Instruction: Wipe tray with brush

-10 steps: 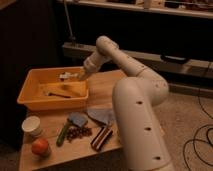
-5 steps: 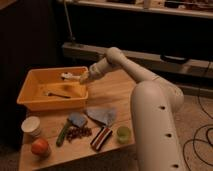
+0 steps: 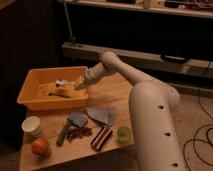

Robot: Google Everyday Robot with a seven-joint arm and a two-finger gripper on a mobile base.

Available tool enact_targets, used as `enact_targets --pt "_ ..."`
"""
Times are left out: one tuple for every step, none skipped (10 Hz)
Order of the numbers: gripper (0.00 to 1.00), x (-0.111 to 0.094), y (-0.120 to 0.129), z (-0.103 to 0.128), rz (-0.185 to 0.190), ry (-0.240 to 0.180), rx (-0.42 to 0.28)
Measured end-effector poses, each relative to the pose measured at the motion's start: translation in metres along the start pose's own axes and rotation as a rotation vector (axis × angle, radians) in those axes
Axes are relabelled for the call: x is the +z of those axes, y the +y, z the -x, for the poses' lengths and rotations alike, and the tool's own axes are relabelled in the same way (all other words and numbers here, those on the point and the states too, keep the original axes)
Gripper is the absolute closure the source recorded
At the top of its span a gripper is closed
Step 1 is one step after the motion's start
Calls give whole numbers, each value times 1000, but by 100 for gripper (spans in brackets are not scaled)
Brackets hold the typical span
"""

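An orange tray (image 3: pixel 30 98) sits at the back left of a small wooden table (image 3: pixel 112 92). My gripper (image 3: pixel 75 83) reaches over the tray's right rim into the tray. A brush with a white end (image 3: pixel 61 83) lies at the gripper's tip, low over the tray floor, beside a pale yellow patch (image 3: pixel 50 90) inside the tray. My white arm (image 3: pixel 145 100) comes in from the lower right and covers the table's right side.
In front of the tray stand a white cup (image 3: pixel 32 126), an orange fruit (image 3: pixel 40 147), a green stick-like item (image 3: pixel 63 133), scattered brown bits (image 3: pixel 79 132), a grey-blue cloth (image 3: pixel 100 116), a dark bar (image 3: pixel 101 138) and a small green cup (image 3: pixel 124 134).
My gripper and the brush have moved within the tray, sinking a little toward the tray floor. My arm has swung so that more of the table front shows.
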Motion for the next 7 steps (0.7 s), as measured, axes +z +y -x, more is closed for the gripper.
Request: enact_targets --pt "100 -4 3 -8 13 -5 3" --pt "100 -9 9 -18 28 -8 0" --pt "100 -13 15 -31 40 -9 -1" --pt "100 -24 20 -45 44 -18 2" --pt "100 -34 18 -55 37 -30 10" --pt "100 -42 15 -58 28 -42 18" --pt "100 -56 6 -59 5 -76 29"
